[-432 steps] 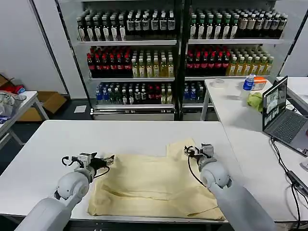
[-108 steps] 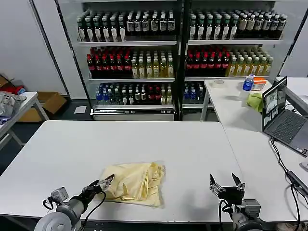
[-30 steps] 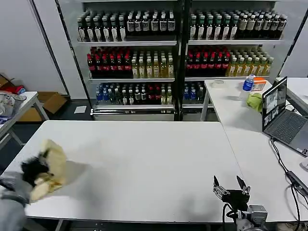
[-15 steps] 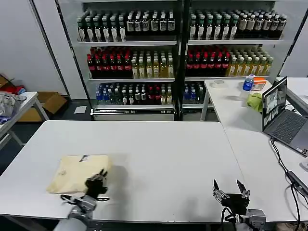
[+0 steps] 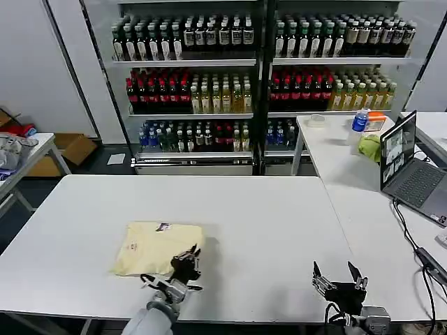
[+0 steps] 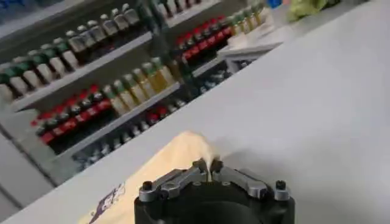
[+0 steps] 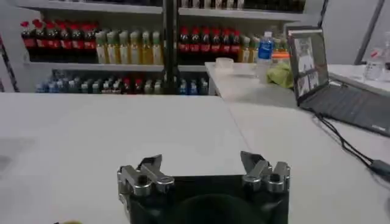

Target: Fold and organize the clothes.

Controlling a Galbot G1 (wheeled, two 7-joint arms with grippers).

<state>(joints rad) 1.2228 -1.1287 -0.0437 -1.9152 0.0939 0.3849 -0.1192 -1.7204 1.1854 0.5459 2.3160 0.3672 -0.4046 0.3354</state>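
The clothes, a cream T-shirt (image 5: 154, 248), lie folded into a flat rectangle on the white table (image 5: 265, 209), front left of centre, with a small dark label (image 5: 164, 226) at the far edge. My left gripper (image 5: 187, 259) is at the shirt's near right corner. In the left wrist view its jaws (image 6: 208, 163) are closed together on a raised corner of the cream fabric (image 6: 167, 161). My right gripper (image 5: 338, 273) hovers low at the table's front right edge, open and holding nothing; the right wrist view shows it (image 7: 201, 163) with fingers spread wide over bare tabletop.
A side table at the right holds an open laptop (image 5: 408, 167), a yellow-green cloth (image 5: 370, 146), a blue bottle (image 5: 360, 120) and a cable (image 5: 419, 244). Bottle shelves (image 5: 209, 91) stand behind. A small table with a grey-white heap (image 5: 14, 150) is at far left.
The left gripper has carried the folded shirt rightward from the table's left edge; it now lies flat nearer the centre. The right gripper has moved to the table's front right edge, open.
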